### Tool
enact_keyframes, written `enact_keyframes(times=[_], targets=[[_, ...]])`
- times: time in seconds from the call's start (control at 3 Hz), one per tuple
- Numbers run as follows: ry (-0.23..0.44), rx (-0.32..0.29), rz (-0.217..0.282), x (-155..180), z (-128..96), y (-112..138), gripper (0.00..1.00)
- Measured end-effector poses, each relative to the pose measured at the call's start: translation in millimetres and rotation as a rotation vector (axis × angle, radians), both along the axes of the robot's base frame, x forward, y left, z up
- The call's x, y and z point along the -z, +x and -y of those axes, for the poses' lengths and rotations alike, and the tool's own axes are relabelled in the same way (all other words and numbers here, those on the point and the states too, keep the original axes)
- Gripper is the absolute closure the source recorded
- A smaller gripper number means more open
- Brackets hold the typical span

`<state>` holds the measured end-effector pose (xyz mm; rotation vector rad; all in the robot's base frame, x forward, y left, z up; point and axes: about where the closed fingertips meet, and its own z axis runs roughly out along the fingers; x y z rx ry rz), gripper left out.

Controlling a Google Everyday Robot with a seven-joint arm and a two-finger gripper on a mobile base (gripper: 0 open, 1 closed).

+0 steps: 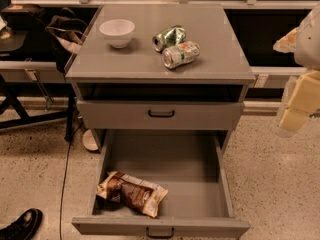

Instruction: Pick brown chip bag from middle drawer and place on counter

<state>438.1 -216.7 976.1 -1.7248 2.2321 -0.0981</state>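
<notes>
The brown chip bag (132, 193) lies flat on the floor of the pulled-out middle drawer (187, 181), in its near-left corner. Its long axis runs diagonally from far-left to near-right, and its left end is close to the left wall. The rest of the drawer floor is bare, so nothing crowds the bag from the right or the far side. The gripper (299, 104) hangs at the right edge of the scene, outside the cabinet and well apart from the bag, well above the counter top. How wide it stands is not something this view settles. The step in hand looks like the reach, with no grasp begun. To do it well, the arm should come in over the drawer's right wall, or over its near front by the small black handle (160, 231). It should keep below the closed front above and then descend on the bag's middle. Closing across the bag's narrow width, square to its long axis, should give the surest bite on crinkled foil, which is likely to slip or fold if pinched at a cream end. A lift straight up before any swing would keep the bag off the walls. On the counter (215, 69), a white bowl (117, 31) sits far-left, with a crushed green can (169, 37) and a crushed silver can (180, 54) near the centre. The near-left and right parts of that surface are the better landing spots.
</notes>
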Motion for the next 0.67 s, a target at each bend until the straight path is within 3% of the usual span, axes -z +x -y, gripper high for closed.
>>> enact_keyframes(times=[0.33, 0.67], targets=[[0.000, 0.000, 0.000, 0, 0, 0, 0.00], [0.073, 0.003, -0.003, 9, -13, 0, 0.00]])
